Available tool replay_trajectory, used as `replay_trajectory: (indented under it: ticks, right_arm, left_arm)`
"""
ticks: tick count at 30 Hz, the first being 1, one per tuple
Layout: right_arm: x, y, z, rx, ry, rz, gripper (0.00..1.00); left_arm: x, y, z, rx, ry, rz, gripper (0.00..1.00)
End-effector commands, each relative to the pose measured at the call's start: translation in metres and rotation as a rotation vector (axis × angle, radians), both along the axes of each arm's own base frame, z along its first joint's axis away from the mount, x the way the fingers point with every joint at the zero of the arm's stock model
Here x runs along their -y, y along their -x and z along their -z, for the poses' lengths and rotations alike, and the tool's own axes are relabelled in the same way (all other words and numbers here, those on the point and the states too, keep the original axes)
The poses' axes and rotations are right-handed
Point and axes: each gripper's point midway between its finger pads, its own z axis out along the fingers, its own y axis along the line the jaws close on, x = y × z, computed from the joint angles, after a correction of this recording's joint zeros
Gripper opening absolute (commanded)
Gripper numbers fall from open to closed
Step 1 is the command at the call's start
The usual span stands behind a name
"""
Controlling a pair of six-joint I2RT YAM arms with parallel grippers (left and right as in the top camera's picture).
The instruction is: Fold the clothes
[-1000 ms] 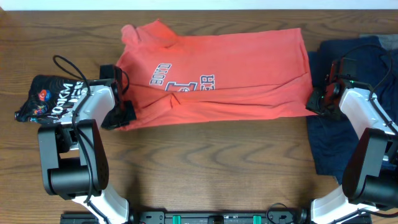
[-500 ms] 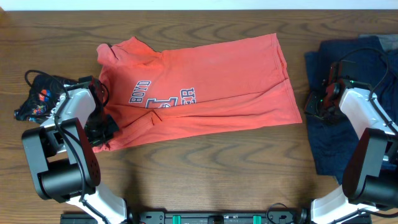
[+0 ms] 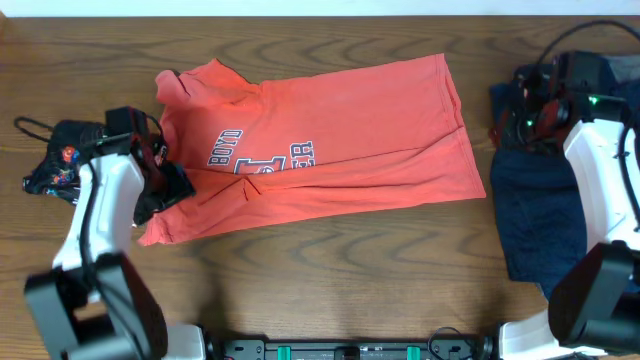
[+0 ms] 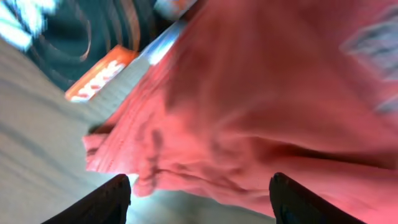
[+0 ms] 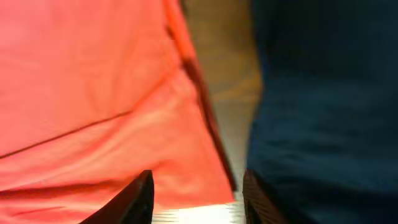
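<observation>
Since a second earlier the T-shirt (image 3: 340, 130) had slid toward the table's (image 3: 350, 290) left end, then stopped; in the last half second only the arms moved. Left gripper (image 3: 172, 190) had let go and its arm swung nearer the table's left end. Right gripper (image 3: 508, 122) had moved toward the table's far edge. The coral shirt lay mid-table, spread mostly flat and a bit skewed, with the collar end toward the table's left, the hem toward its right and the navy lettering (image 3: 225, 147) face up. One long crease ran across the lower half, and the near-left corner was bunched. In the left wrist view the gripper (image 4: 199, 205) had its fingers (image 4: 106, 199) spread wide with nothing pinched, over wrinkled shirt cloth (image 4: 261, 93). The small black printed shirt (image 4: 62, 37) was beyond it, at the table's left end (image 3: 55, 165). In the right wrist view the gripper (image 5: 196, 202) also had its jaws apart and empty, above the strip of bare table (image 5: 217, 56) between the shirt's hem corner (image 5: 81, 93) and the navy garments (image 5: 323, 93). Those navy garments (image 3: 540, 220) sat at the table's right end, close to the shirt but not touching it.
</observation>
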Motion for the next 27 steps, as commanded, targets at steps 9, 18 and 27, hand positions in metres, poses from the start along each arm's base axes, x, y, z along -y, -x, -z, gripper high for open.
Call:
replay_trajectory:
  ticks: [9, 18, 27]
  right_arm:
    - [-0.037, 0.036, 0.052, -0.176, 0.018, -0.089, 0.63]
    - [-0.03, 0.057, 0.102, -0.207, 0.035, -0.046, 0.63]
    - [-0.024, 0.057, 0.127, -0.164, 0.034, 0.091, 0.63]
  left_arm:
    - [0.066, -0.02, -0.022, 0.112, 0.085, 0.237, 0.73]
    - [0.086, -0.011, -0.002, 0.052, 0.098, 0.299, 0.73]
    - [0.088, -0.004, 0.02, -0.018, 0.11, 0.299, 0.73]
